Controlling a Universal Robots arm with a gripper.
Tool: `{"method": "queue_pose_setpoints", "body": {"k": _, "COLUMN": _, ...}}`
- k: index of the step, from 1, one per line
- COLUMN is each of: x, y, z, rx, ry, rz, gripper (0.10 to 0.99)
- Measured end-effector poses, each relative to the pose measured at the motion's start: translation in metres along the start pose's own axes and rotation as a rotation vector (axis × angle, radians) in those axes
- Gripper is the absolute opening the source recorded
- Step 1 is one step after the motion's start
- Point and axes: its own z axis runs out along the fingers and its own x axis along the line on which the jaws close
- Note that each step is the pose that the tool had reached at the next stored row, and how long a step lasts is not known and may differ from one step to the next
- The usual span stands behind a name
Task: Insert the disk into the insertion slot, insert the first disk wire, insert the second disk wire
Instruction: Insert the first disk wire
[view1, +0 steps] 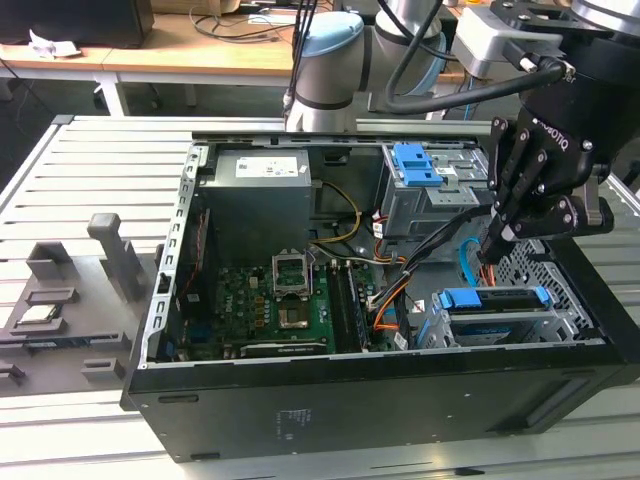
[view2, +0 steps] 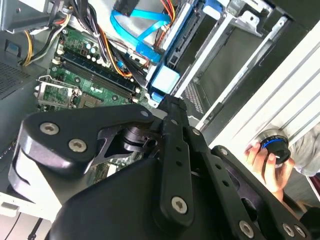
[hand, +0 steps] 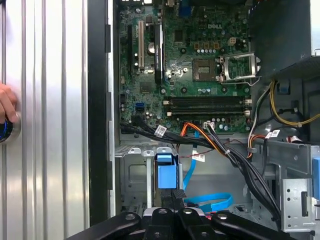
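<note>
In the exterior view, the black multi-link robot gripper (view1: 492, 248) is hanging over the end, toward the exterior view's right, of the open black desktop computer case (view1: 330, 420), which is lying on its side on the slatted grey metal bench (view1: 90, 170); its jaws are pressing together, tips pointing down just above the flat grey disk in its bright blue plastic caddy (view1: 495, 298); the disk is sitting inside the low silver-grey perforated insertion slot (view1: 500, 328), to the exterior view's right of the green motherboard (view1: 270, 310); a light-blue flat cable (view1: 463, 262) is curling beside the fingertips; the taller grey metal cage with a blue latch (view1: 415, 170) is standing behind.

In the second wrist view, the gripper (view2: 172, 102) is tapering to clenched tips just beside the caddy's blue end (view2: 165, 80); whether anything thin is pinched there cannot be told; a person's hand (view2: 265, 162) is gripping a round blue-ringed knob (view2: 276, 145) outside the case.

In the first wrist view, the gripper (hand: 175, 196) is sitting right at the blue caddy end (hand: 167, 175) within the slot's metal frame (hand: 131, 175); orange and black wires (hand: 210, 142) are running between motherboard and slot.
</note>
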Motion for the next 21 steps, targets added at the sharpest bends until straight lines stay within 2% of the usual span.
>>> {"method": "queue_pose_setpoints", "body": {"k": 1, "x": -0.0066, "y": -0.0051, "z": 0.0011, "rx": -0.001, "ry": -0.0002, "rz": 0.000, "gripper": 0.106}}
{"method": "queue_pose_setpoints", "body": {"k": 3, "x": -0.0131, "y": -0.0127, "z": 0.0024, "rx": -0.002, "ry": 0.0004, "rz": 0.000, "gripper": 0.106}}
{"method": "queue_pose_setpoints", "body": {"k": 6, "x": -0.0285, "y": -0.0336, "z": 0.0107, "rx": -0.008, "ry": 0.0013, "rz": 0.000, "gripper": 0.106}}
{"method": "queue_pose_setpoints", "body": {"k": 8, "x": -0.0372, "y": -0.0403, "z": 0.0153, "rx": -0.009, "ry": 0.0030, "rz": 0.000, "gripper": 0.106}}
{"method": "queue_pose_setpoints", "body": {"k": 9, "x": -0.0511, "y": -0.0428, "z": 0.0200, "rx": -0.010, "ry": 0.0082, "rz": 0.000, "gripper": 0.106}}
{"method": "queue_pose_setpoints", "body": {"k": 16, "x": -0.0630, "y": -0.0462, "z": 0.0342, "rx": -0.011, "ry": 0.0086, "rz": 0.000, "gripper": 0.106}}
{"method": "queue_pose_setpoints", "body": {"k": 19, "x": -0.0682, "y": -0.0462, "z": 0.0346, "rx": -0.011, "ry": 0.0086, "rz": 0.000, "gripper": 0.106}}
{"method": "queue_pose_setpoints", "body": {"k": 21, "x": -0.0687, "y": -0.0462, "z": 0.0346, "rx": -0.011, "ry": 0.0087, "rz": 0.000, "gripper": 0.106}}
